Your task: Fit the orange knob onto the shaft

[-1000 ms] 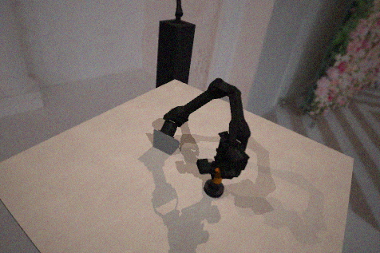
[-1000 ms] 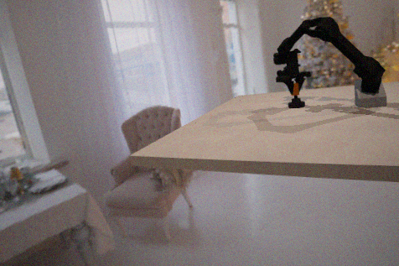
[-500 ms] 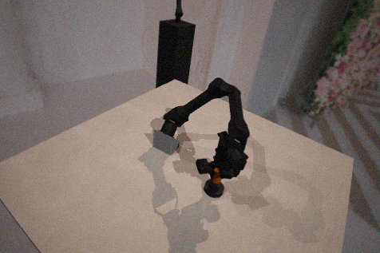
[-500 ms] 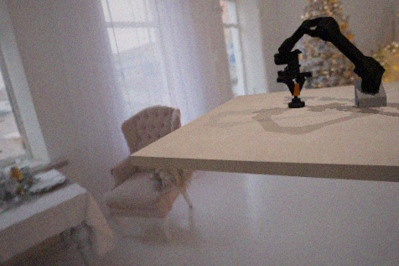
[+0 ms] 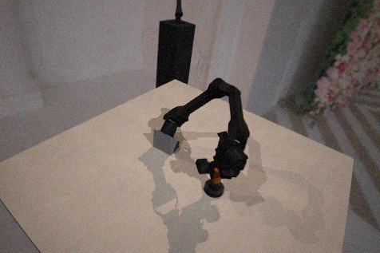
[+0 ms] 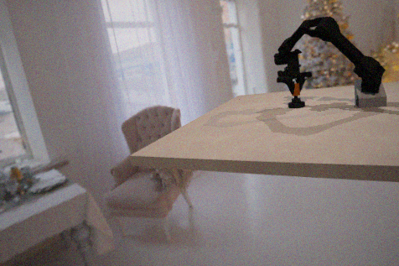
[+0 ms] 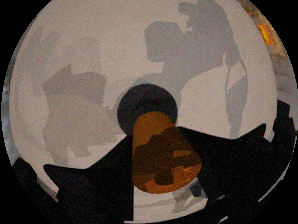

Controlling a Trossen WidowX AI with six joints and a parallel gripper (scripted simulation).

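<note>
The orange knob [image 5: 215, 176] [image 6: 297, 90] [image 7: 155, 125] is held about upright over the dark round pedestal [image 5: 214, 193] [image 6: 297, 105] [image 7: 142, 94]. My gripper [image 5: 215, 172] [image 6: 296, 89] [image 7: 154, 135] is shut on the knob, with one black finger on each side of it in the wrist view. In the exterior view a short dark section shows between the knob's lower end and the pedestal's wide base, so the knob stands above the base. I cannot tell how much of the shaft is inside the knob. The flat sides are hidden.
The arm's grey base block [image 5: 164, 142] [image 6: 370, 95] stands on the pale wooden table [image 5: 100, 147] [image 6: 235, 146], behind the pedestal in the top view. Arm shadows lie around the pedestal. A dark column [image 5: 175, 51] stands beyond the table's far corner.
</note>
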